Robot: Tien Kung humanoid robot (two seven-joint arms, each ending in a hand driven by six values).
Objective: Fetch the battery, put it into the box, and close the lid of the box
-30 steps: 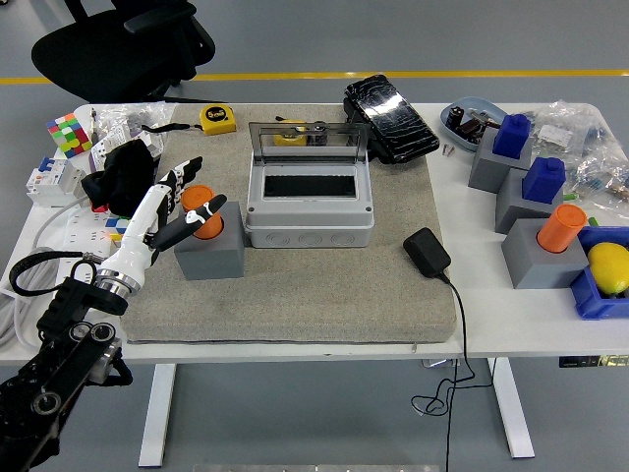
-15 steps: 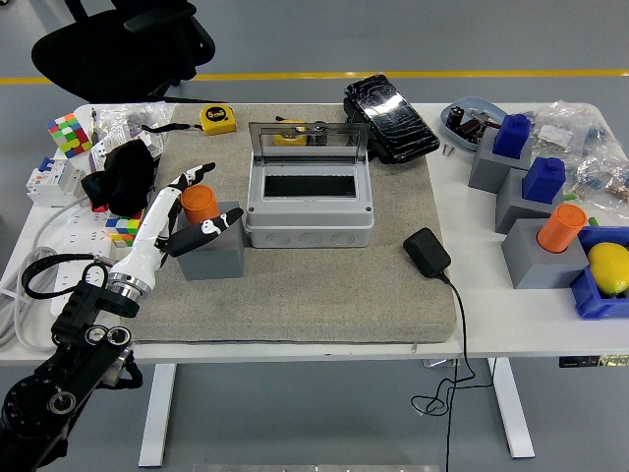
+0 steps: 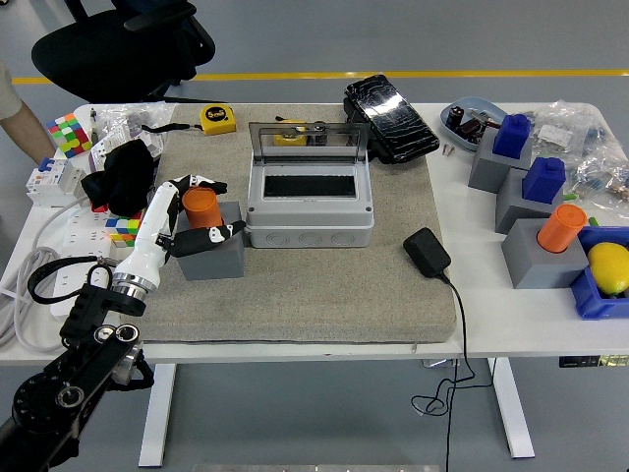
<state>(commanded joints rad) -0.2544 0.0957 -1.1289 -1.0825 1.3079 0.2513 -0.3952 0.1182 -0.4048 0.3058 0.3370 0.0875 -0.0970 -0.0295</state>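
Note:
The orange battery (image 3: 202, 208) stands upright in a grey holder block (image 3: 214, 260) on the grey mat, left of the box. The grey box (image 3: 309, 214) sits mid-mat, open, with its clear lid (image 3: 308, 144) standing upright at the back. My left hand (image 3: 215, 207) reaches in from the lower left. Its fingers (image 3: 201, 182) curl round the back of the battery. Its thumb lies in front, at the holder's top edge. The battery is still seated in the holder. My right hand is out of view.
A black charger (image 3: 427, 252) with its cable lies right of the box. A yellow tape measure (image 3: 218, 119) and a black case (image 3: 390, 117) lie behind it. Black cloth (image 3: 123, 175) lies left of my hand. More holders (image 3: 539, 258) stand at the right. A person's arm (image 3: 20, 118) shows at the far left edge.
My left hand has moved in on the battery, and its spread fingers have curled round it. A person's arm has come into view at the left edge.

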